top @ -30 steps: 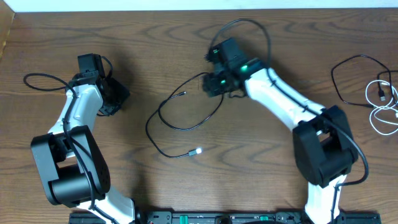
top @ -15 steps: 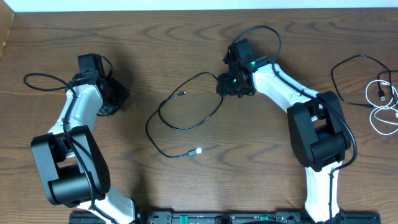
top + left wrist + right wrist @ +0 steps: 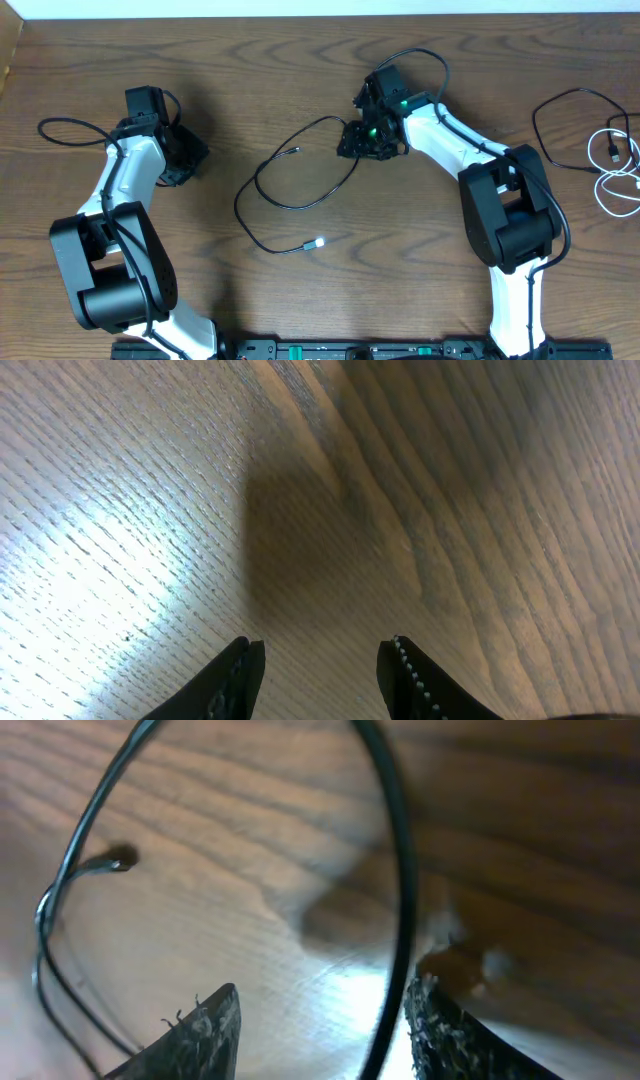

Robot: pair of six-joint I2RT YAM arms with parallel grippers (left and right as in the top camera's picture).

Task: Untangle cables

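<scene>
**Table** (image 3: 200, 60): brown wood grain, filling the overhead view.

**Black cable** (image 3: 237, 208): thin cord lying in loose open loops at the centre of the overhead view.
- One end carries a pale plug (image 3: 318, 242) at lower centre.
- The other end carries a small dark plug (image 3: 297, 150), inside the loops.
- The cord's upper right bend runs up under the right gripper.

**White cable** (image 3: 612, 192): coiled at the far right edge of the overhead view, well apart from both grippers. It lies near a thin black loop (image 3: 541, 108) above and to its left. Whether the two cross cannot be told at this size.

**Right gripper** (image 3: 352, 140): sits upper centre of the overhead view, at the top right of the black loops.
- In the right wrist view its fingers (image 3: 215, 1025) stand apart, and the gap is far wider than the cord.
- The black cable (image 3: 402, 900) runs top to bottom through that gap, close against the finger at the right of the frame. Whether it touches that finger cannot be told.
- A second stretch of the cord curves off to the upper left of that frame.
- The jaws are parted and not clamped on the cord.

**Left gripper** (image 3: 190, 155): sits at the left of the overhead view, well apart from every cord.
- In the left wrist view the left gripper (image 3: 320, 675) shows its fingers moderately parted.
- Only bare wood lies between and beyond them, and they hold nothing.
</scene>
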